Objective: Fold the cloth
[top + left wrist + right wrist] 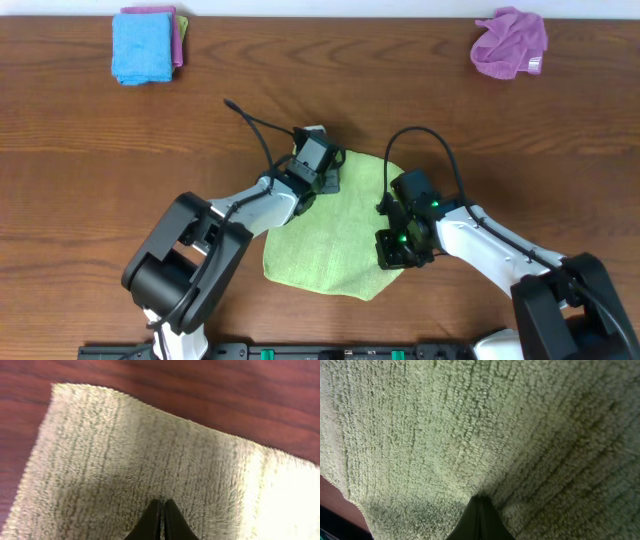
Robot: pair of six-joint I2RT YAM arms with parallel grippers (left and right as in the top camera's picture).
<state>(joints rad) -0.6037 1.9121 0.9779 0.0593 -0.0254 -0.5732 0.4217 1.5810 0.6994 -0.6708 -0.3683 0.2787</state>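
The cloth (330,235), lime yellow-green and fuzzy, lies in the middle of the brown table (100,150). My left gripper (332,170) is at its far left corner. In the left wrist view the left gripper (162,502) is shut, its tips buried in the pile of the cloth (125,450), with the cloth's corner and bare wood beyond. My right gripper (392,255) is at the cloth's right edge. In the right wrist view the right gripper (480,499) is shut, and the cloth (485,425) puckers toward its tips and fills the view.
A folded bright blue cloth (143,47) lies on a purple one (179,30) at the far left. A crumpled purple cloth (510,42) sits at the far right. Both arms reach in from the table's front edge.
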